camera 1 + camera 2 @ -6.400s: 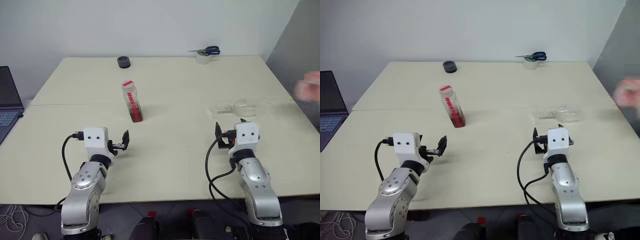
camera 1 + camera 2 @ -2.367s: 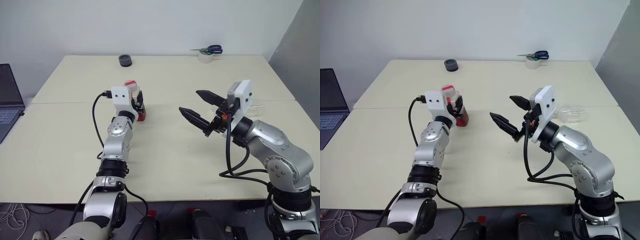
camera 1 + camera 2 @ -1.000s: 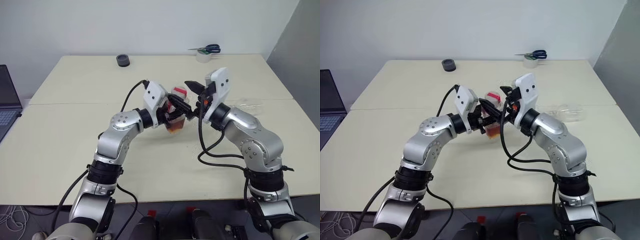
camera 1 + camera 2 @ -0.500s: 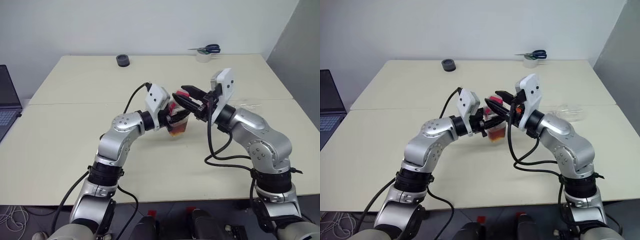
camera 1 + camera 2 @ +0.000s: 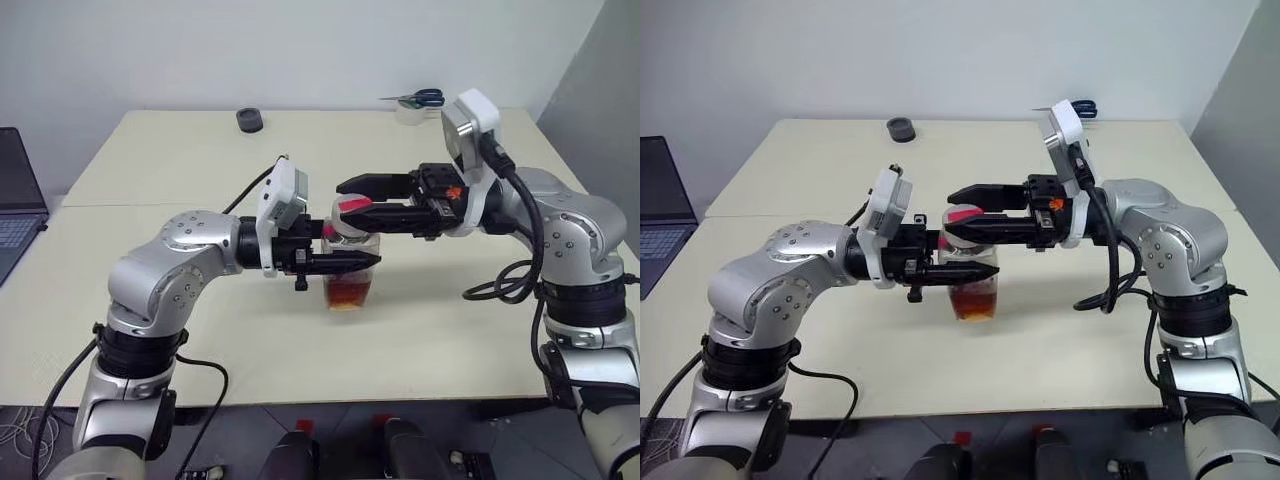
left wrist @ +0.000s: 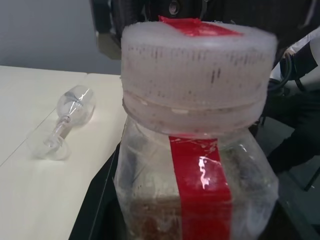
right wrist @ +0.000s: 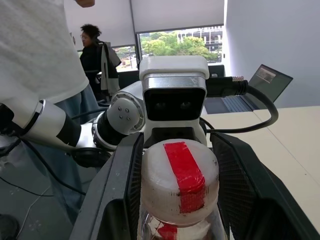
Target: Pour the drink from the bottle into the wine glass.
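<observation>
Bottle (image 5: 349, 262) is upright, lifted above the middle of the bench (image 5: 150, 170), near its front half. Left gripper (image 5: 350, 262) comes in level from the robot's left, fingers clenched around the bottle body just under the cap (image 7: 179, 181). Right gripper (image 5: 352, 205) comes in level from the robot's right, one finger each side of the white-and-red cap; fingers sit right against the cap sides in the right wrist view, grasping it. The drink (image 5: 973, 298), amber-brown, fills only the lower part of the bottle. Red label strip (image 6: 201, 186) runs down the bottle face toward the left wrist camera. Wine glass (image 6: 64, 121) lies on its side on the bench, to the right of the bottle and farther back, well apart from it, empty. Black tape roll (image 5: 250, 120) is at the far edge of the bench, behind-left of the bottle; clear tape roll (image 5: 406, 114) with scissors (image 5: 420, 98) on top is at the far edge behind-right. Laptop (image 5: 18, 190) is off the bench's left side. A person (image 7: 42, 60) stands in the right wrist view background.
</observation>
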You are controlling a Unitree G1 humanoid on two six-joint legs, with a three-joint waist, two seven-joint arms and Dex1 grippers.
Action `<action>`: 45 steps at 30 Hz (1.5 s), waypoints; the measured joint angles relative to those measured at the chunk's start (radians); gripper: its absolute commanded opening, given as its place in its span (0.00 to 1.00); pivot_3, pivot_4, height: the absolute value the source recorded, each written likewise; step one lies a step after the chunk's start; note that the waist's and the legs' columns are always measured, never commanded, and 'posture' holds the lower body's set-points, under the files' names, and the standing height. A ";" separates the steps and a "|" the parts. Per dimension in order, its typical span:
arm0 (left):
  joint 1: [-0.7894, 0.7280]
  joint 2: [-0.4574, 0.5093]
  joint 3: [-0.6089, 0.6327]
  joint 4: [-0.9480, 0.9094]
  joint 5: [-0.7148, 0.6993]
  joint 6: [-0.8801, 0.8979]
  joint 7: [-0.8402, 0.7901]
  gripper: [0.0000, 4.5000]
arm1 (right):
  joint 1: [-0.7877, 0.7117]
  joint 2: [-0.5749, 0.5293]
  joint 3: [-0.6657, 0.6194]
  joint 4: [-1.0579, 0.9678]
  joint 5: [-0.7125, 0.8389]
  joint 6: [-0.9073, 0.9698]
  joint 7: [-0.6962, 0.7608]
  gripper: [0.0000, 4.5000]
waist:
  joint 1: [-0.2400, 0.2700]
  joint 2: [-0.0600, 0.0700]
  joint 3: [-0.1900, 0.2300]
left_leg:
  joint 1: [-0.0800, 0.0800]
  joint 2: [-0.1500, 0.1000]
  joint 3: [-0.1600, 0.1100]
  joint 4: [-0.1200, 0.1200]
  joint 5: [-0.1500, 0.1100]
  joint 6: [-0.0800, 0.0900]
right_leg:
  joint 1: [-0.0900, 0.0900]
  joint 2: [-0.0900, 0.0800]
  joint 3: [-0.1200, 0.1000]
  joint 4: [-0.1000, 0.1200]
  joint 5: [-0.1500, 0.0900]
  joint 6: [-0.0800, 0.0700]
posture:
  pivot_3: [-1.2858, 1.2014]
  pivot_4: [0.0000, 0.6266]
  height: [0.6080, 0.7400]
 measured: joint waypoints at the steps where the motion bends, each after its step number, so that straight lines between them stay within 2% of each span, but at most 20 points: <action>1: -0.014 0.001 -0.004 0.012 0.003 -0.004 -0.003 0.40 | -0.008 -0.005 -0.002 0.004 -0.001 0.001 -0.005 0.56 | 0.000 0.000 0.000 | 0.000 0.000 0.000 0.000 0.000 0.000 | 0.000 0.000 0.000 0.000 0.000 0.000 | 0.52 0.24 1.00; 4: -0.026 -0.002 -0.008 0.045 0.021 -0.034 -0.002 0.40 | -0.003 -0.013 -0.039 0.006 -0.002 0.019 -0.076 0.78 | 0.000 0.000 0.000 | 0.000 0.000 0.000 -0.001 0.000 0.000 | -0.001 -0.001 0.000 0.000 0.000 0.000 | 0.52 0.24 1.00; 7: -0.025 -0.028 -0.010 0.069 0.043 -0.081 0.009 0.40 | 0.023 -0.006 -0.137 -0.017 0.032 0.084 -0.236 1.00 | 0.001 0.000 0.000 | -0.001 0.000 0.000 -0.001 0.000 0.000 | -0.001 -0.002 0.001 0.000 0.000 0.000 | 0.52 0.24 1.00; 11: -0.023 -0.058 -0.018 0.120 0.094 -0.148 0.044 0.40 | 0.081 0.044 -0.194 -0.168 0.090 0.141 -0.439 1.00 | -0.001 0.000 0.000 | -0.001 0.000 0.000 -0.002 0.000 0.000 | -0.002 -0.002 0.002 0.000 0.000 0.000 | 0.52 0.24 1.00; 16: -0.024 -0.091 -0.021 0.162 0.122 -0.184 0.064 0.40 | 0.144 0.097 -0.179 -0.325 0.108 0.159 -0.603 1.00 | -0.001 0.000 0.000 | -0.001 0.000 0.000 -0.001 0.000 0.000 | -0.002 -0.002 0.002 0.000 0.000 0.000 | 0.52 0.24 1.00; 24: -0.062 -0.121 -0.043 0.236 0.163 -0.238 0.060 0.40 | 0.154 0.169 0.005 -0.363 -0.084 0.044 -0.691 1.00 | -0.002 0.000 0.000 | -0.001 0.000 0.001 -0.001 0.000 0.000 | -0.003 -0.002 0.001 0.001 0.000 0.000 | 0.52 0.24 1.00; 29: -0.073 -0.120 -0.039 0.260 0.163 -0.242 0.060 0.40 | 0.154 0.185 0.026 -0.351 -0.138 0.002 -0.689 1.00 | -0.002 0.000 0.000 | -0.001 0.000 0.001 -0.001 0.000 0.000 | -0.003 -0.002 0.001 0.001 0.000 0.000 | 0.52 0.24 1.00; 37: -0.073 -0.119 -0.037 0.260 0.163 -0.242 0.060 0.40 | 0.154 0.185 0.027 -0.348 -0.139 -0.004 -0.689 1.00 | -0.002 0.000 0.000 | -0.001 0.000 0.001 -0.001 0.000 0.000 | -0.003 -0.002 0.001 0.001 0.000 0.000 | 0.52 0.24 1.00; 40: -0.072 -0.119 -0.038 0.262 0.168 -0.241 0.061 0.40 | 0.158 0.172 0.022 -0.351 -0.136 -0.004 -0.686 0.87 | -0.002 0.000 0.000 | -0.001 0.000 0.001 -0.001 0.000 0.000 | -0.003 -0.002 0.001 0.001 0.000 0.000 | 0.52 0.24 1.00; 43: -0.073 -0.119 -0.039 0.259 0.173 -0.243 0.055 0.40 | 0.172 0.159 -0.007 -0.338 -0.143 -0.004 -0.695 0.69 | -0.002 0.000 0.000 | -0.001 -0.001 0.001 -0.001 0.000 0.000 | -0.002 -0.002 0.001 0.001 0.000 0.000 | 0.52 0.24 1.00; 45: -0.073 -0.120 -0.045 0.259 0.178 -0.242 0.057 0.40 | 0.178 0.155 -0.014 -0.329 -0.139 -0.002 -0.692 0.52 | -0.002 0.000 0.000 | -0.001 0.000 0.001 -0.001 0.000 0.000 | -0.003 -0.002 0.001 0.001 0.000 0.000 | 0.52 0.24 1.00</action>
